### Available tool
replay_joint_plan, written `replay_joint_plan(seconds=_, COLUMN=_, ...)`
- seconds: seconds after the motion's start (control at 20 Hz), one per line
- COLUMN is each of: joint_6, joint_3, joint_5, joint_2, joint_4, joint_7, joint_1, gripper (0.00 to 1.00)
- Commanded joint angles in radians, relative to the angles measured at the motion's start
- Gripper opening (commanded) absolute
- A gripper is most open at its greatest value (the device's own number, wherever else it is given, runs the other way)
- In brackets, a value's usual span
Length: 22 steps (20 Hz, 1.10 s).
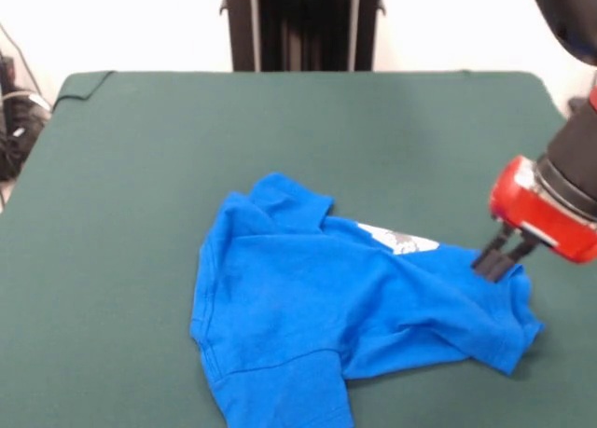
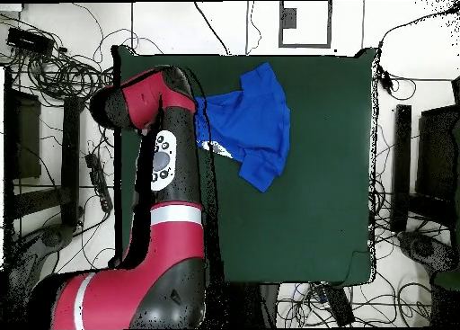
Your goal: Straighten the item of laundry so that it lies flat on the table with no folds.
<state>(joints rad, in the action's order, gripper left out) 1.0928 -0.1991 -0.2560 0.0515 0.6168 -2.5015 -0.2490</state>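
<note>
The end effector [image 1: 497, 263] comes down at the right of the front view, its two dark fingers [image 1: 489, 260] close together and just above the cloth at the right-hand end of the shirt [image 1: 345, 307]; they look closed on nothing, with the blue fabric lying beneath the tips. In the overhead view the arm [image 2: 166, 165] hides the end effector. The shirt lies crumpled, mostly plain blue side up, with ridges running across it and one sleeve folded over near its top. A patch of white-grey print [image 1: 396, 239] shows just beside the fingers. The shirt sits on the green surface [image 1: 280, 130], toward the near edge in the front view, one sleeve cut off by the picture's bottom.
</note>
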Motion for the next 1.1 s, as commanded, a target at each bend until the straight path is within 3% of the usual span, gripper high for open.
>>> replay_joint_plan(seconds=0.05, joint_6=-0.074, joint_3=0.063, joint_5=0.095, joint_2=-0.141, joint_4=-0.041, joint_7=-0.469, joint_1=-0.058, gripper=0.00)
replay_joint_plan(seconds=0.3, joint_6=-0.061, joint_3=0.101, joint_5=0.174, joint_2=-0.170, joint_4=-0.039, joint_7=-0.453, joint_1=-0.036, gripper=0.00)
replay_joint_plan(seconds=0.5, joint_6=-0.047, joint_3=0.074, joint_5=0.174, joint_2=-0.217, joint_4=-0.047, joint_7=-0.456, joint_1=-0.038, gripper=0.00)
replay_joint_plan(seconds=1.1, joint_6=-0.175, joint_3=-0.198, joint_5=-0.025, joint_2=-0.362, joint_4=-0.183, joint_7=-0.675, joint_1=-0.121, gripper=0.00)
